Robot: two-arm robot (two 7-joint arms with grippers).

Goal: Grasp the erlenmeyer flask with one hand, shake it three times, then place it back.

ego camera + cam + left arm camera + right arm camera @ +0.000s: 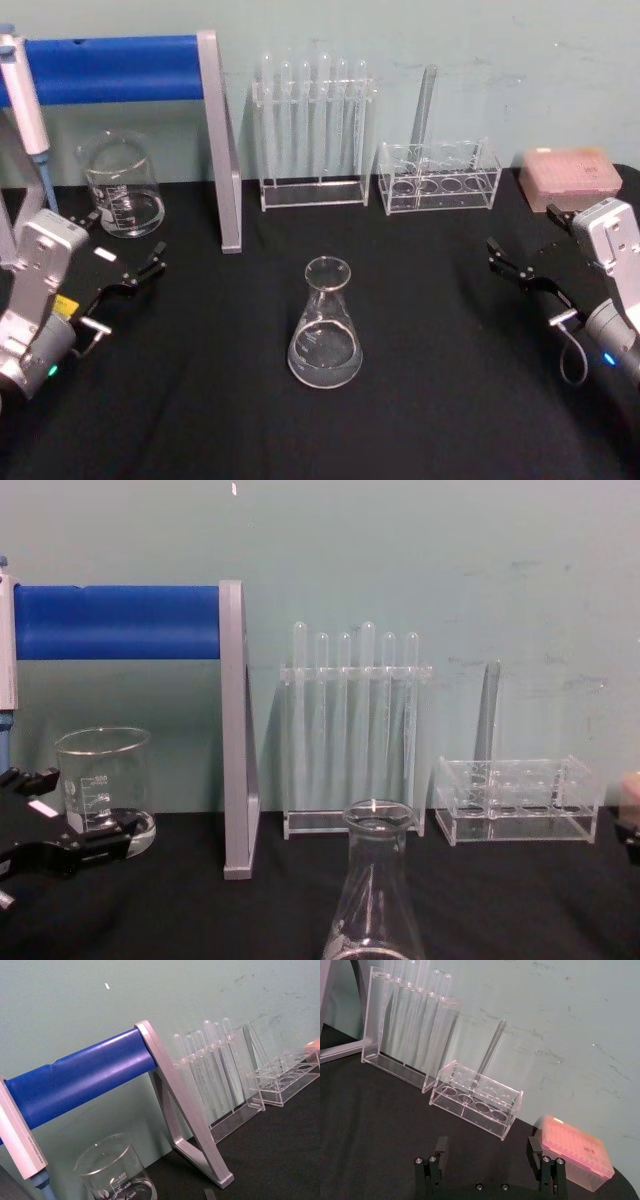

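Hanging low at the left, just in front of the beaker: left gripper, fingers spread wide, clamped on nothing. Standing upright mid-table on the black cloth: erlenmeyer flask, untouched, well apart from both arms. Parked at the right near the pink box: right gripper, fingers likewise wide apart, empty.

Clear glass erlenmeyer flask, upright on its wide round base, free-standing, front and centre.
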